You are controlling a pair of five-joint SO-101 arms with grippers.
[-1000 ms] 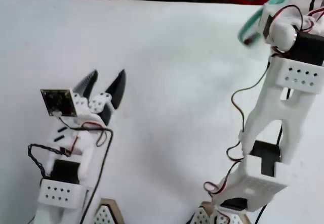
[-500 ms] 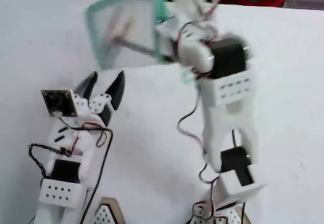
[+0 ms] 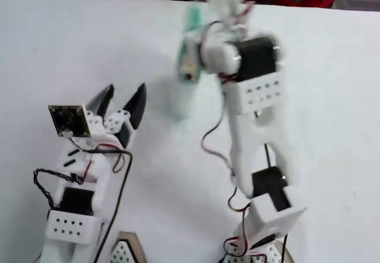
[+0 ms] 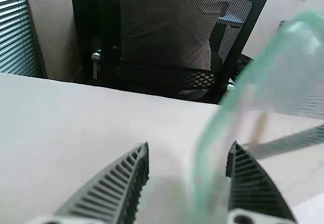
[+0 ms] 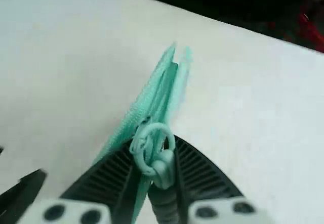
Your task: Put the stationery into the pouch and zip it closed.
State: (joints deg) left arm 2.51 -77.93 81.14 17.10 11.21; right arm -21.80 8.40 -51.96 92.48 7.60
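Your right arm has swung the pouch (image 3: 190,46) in from the far right to the middle, edge-on now. The right claw (image 5: 152,176) is clamped on it by the zip pull (image 5: 152,150), while the left claw (image 3: 126,91) stands apart, empty. Whether it's filled or zipped, you can't yet tell.

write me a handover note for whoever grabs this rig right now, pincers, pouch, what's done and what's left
Left pincer: open, holding nothing, low over the white table.
Right pincer: shut on the translucent teal zip pouch by the end with the ring-shaped zip pull, holding it edge-on off the table.
Done: pouch picked up. In the left wrist view, blurred slim shapes show through it; I can't tell whether they are the stationery, nor whether the zip is closed.
Left: check the contents, load anything missing, then zip it closed, probably with the left pincer steadying.
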